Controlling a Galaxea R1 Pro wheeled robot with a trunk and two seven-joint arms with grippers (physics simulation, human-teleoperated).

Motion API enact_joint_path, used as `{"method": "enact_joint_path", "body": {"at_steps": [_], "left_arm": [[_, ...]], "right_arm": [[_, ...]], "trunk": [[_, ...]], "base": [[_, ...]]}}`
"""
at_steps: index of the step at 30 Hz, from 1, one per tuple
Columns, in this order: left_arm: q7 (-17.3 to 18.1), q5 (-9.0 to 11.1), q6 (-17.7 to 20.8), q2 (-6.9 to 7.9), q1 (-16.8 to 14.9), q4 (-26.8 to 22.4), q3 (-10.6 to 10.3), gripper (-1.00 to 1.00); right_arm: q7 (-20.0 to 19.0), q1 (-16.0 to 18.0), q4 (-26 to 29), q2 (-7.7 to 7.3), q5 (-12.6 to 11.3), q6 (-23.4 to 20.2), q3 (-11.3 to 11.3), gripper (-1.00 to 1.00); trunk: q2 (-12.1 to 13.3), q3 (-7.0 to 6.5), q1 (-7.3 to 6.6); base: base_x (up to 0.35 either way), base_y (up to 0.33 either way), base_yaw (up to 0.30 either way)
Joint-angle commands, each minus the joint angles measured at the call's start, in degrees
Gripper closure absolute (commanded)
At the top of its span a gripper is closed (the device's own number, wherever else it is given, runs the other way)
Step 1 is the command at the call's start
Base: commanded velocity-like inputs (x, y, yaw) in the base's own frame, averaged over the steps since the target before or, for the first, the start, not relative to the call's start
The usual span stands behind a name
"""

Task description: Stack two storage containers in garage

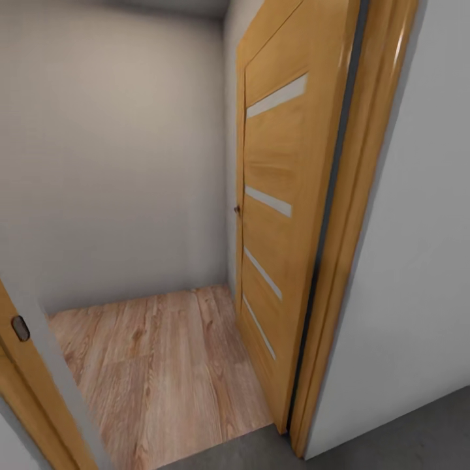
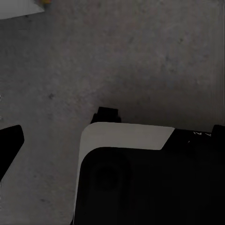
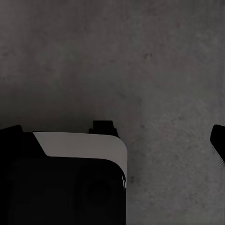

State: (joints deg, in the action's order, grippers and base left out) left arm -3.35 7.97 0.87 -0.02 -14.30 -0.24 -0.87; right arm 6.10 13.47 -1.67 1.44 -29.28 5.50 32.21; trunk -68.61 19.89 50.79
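The robot stands at a doorway, its head camera looking through the opening into a small space with light wood-plank flooring [image 1: 163,365] and plain pale walls [image 1: 117,156]. A wood-panelled door [image 1: 274,196] with narrow pale inserts is swung open against the right side of the frame, its small knob [image 1: 237,210] facing the passage, which leaves the way through free. At the near edge of the picture the planks give way to the dark grey concrete-like floor [image 1: 418,431], so the base appears to sit on the garage side of the threshold, facing towards the house. Both wrist cameras look straight down on that same mottled grey floor [image 2: 140,61], each partly blocked by the robot's own black-and-white base [image 2: 140,178], which suggests the arms hang tucked at the sides for driving. Dark shapes at the margins of those views may be fingertips, but I cannot tell whether either pair of jaws is released or clenched; no box shows against the floor beneath them. Neither storage container appears here, so I judge the robot to be in transit between garage and living room, probably heading to fetch one.
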Motion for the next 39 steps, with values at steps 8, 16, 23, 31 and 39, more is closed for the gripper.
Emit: {"method": "enact_joint_path", "body": {"at_steps": [8,16,23,31,39], "left_arm": [[-0.08,0.5,0.09,-0.06,-0.03,-0.03,-0.12,-1.0],[-0.08,0.54,0.1,0.09,-0.03,-0.03,-0.11,-1.0],[-0.08,0.59,0.09,0.13,-0.03,-0.03,-0.1,-1.0],[-0.08,0.77,0.09,0.12,-0.03,-0.03,-0.09,-1.0],[-0.08,0.57,0.09,0.11,-0.03,-0.03,-0.1,-1.0]], "right_arm": [[0.04,0.07,-0.18,0.05,-0.52,0.3,0.48,-1.0],[0.05,0.07,-0.18,-0.01,-0.52,0.33,0.48,-1.0],[0.03,0.07,-0.18,-0.03,-0.52,0.37,0.48,-1.0],[0.05,0.07,-0.18,-0.04,-0.52,0.38,0.48,-1.0],[0.04,0.07,-0.18,-0.04,-0.52,0.32,0.48,-1.0]], "trunk": [[-0.04,0.06,0.03],[-0.04,0.06,0.03],[-0.04,0.06,0.03],[-0.04,0.06,0.03],[-0.04,0.06,0.03]], "base": [[0.318,0.0,0.001],[0.322,0.0,0.088],[0.201,0.0,0.258],[0.015,0.0,0.257],[0.236,-0.057,0.035]]}}
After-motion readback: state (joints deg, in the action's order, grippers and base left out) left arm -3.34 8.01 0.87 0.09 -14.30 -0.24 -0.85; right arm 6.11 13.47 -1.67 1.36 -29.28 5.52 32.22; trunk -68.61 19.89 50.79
